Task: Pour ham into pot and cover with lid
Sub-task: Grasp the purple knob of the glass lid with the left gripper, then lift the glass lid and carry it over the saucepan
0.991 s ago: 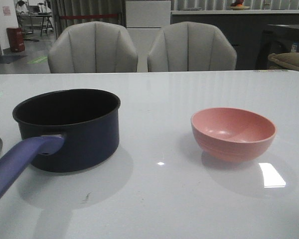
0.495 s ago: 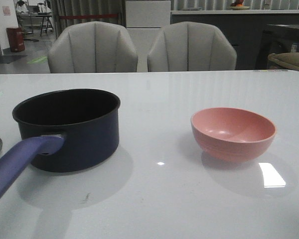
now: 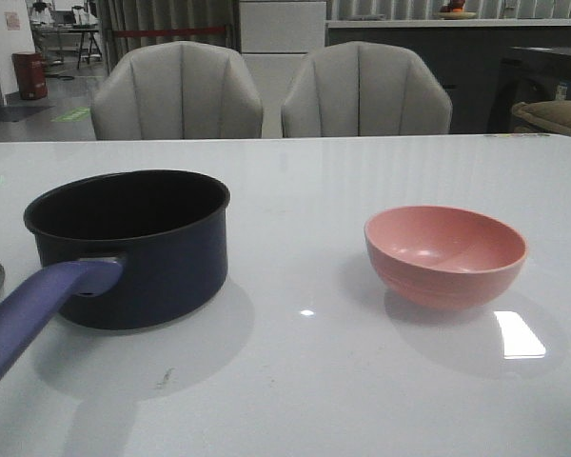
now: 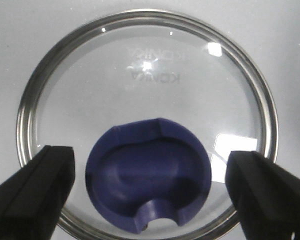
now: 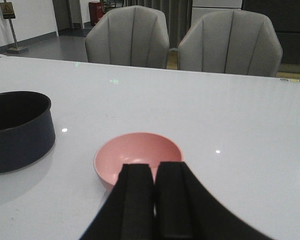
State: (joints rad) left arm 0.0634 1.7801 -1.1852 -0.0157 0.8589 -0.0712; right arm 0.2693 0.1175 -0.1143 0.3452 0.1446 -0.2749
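Directly below my left pincer [image 4: 150, 187], spread wide, lies the lid [image 4: 147, 125], knob seemingly between fingers; right pincer [image 5: 154, 187] closed.

office/showroom-type space: padded chairs [image 3: 178, 90], counter [image 3: 457, 29], w/ white table [image 3: 362, 381].

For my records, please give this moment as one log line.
left gripper: open above lid | right gripper: shut, empty | pot: uncovered

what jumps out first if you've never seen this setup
The dark pot with its long purple handle stands on the left of the white table, and a pink bowl sits apart on the right. The left gripper hangs open above the glass lid, its fingers either side of the blue knob.
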